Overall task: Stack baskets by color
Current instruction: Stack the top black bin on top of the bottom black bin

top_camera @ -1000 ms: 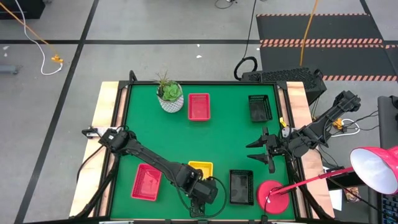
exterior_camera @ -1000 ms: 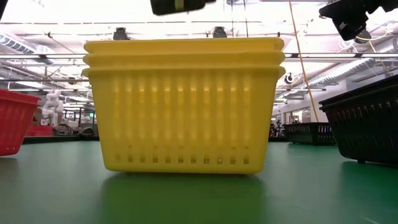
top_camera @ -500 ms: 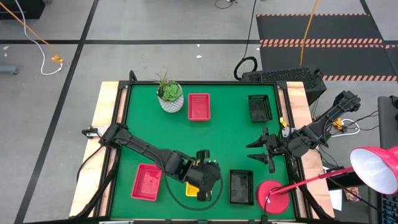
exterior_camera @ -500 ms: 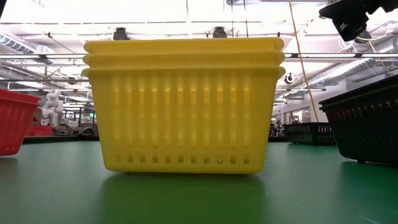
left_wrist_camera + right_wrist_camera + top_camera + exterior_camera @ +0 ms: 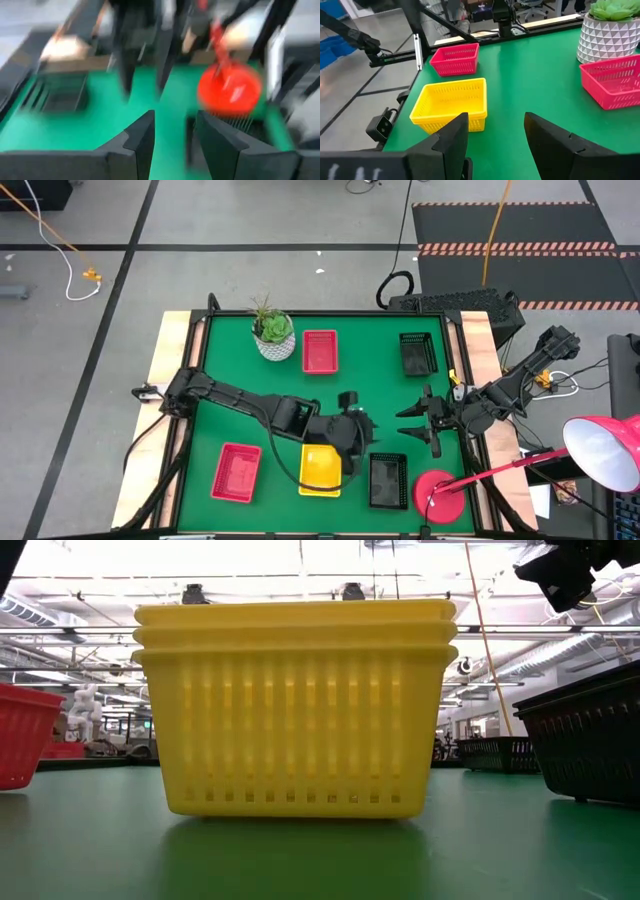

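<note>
A stack of three yellow baskets [image 5: 320,470] [image 5: 295,705] stands on its base on the green mat near the table's front edge. Single red baskets sit at the front left [image 5: 237,472] and the far middle [image 5: 320,350]. Black baskets sit at the far right [image 5: 417,353] and the front right [image 5: 388,480]. My left gripper [image 5: 368,430] [image 5: 172,117] hovers open above the mat, just beyond the yellow stack, with nothing between its fingers. At the right side my right gripper [image 5: 405,422] [image 5: 495,120] hangs open and empty above the mat.
A white plant pot [image 5: 272,335] stands at the far left beside the far red basket. A round red lamp base [image 5: 437,490] sits at the front right corner next to the black basket. Bare green mat [image 5: 370,380] lies in the middle.
My left gripper has risen from the near side of the yellow stack and swung over it toward the table's far right, tipping from pointing down to a slant. The yellow stack has stayed put and now shows mostly uncovered from above.
</note>
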Motion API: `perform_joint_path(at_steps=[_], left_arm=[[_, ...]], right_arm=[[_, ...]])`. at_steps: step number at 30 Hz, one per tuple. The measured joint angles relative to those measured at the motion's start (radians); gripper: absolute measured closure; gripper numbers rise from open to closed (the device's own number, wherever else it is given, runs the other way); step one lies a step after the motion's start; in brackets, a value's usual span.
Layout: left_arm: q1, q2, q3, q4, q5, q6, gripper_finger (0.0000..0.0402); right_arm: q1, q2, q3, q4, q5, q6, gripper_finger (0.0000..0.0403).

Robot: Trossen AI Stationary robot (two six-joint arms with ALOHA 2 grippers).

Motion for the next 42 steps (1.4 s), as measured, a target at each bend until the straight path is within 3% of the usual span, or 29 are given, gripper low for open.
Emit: perform_joint_path(at_steps=[7, 14, 18, 27, 32, 39, 42], left_arm=[[0.044, 0.001, -0.187, 0.533, 0.173, 0.08, 0.0254], [0.077, -0.042, -0.469, 0.86, 0.176, 0.059, 0.0254], [0.112, -0.176, -0.674, 1.019, 0.192, 0.01, 0.0254], [0.111, -0.481, -1.14, 1.228, 0.202, -0.041, 0.0254], [0.09, -0.542, -1.348, 1.396, 0.148, -0.045, 0.0254], [0.132, -0.554, -1.441, 1.49, 0.14, -0.104, 0.0254], [0.132, -0.55, -1.44, 1.481, 0.144, -0.093, 0.0254]], right_arm=[[0.0, 0.0, 0.0, -0.007, -0.001, 0.026, 0.0216], [0.0, 0.0, 0.0, -0.019, -0.002, 0.035, 0.0216], [0.0, 0.0, 0.0, -0.034, -0.002, 0.038, 0.0216], [-0.007, 0.004, -0.027, -0.02, 0.007, 0.027, 0.0216], [-0.031, 0.005, -0.111, 0.166, 0.031, -0.037, 0.0216], [-0.088, 0.005, -0.219, 0.531, 0.029, -0.313, 0.0216], [-0.101, 0.004, -0.231, 0.558, 0.029, -0.339, 0.0216]])
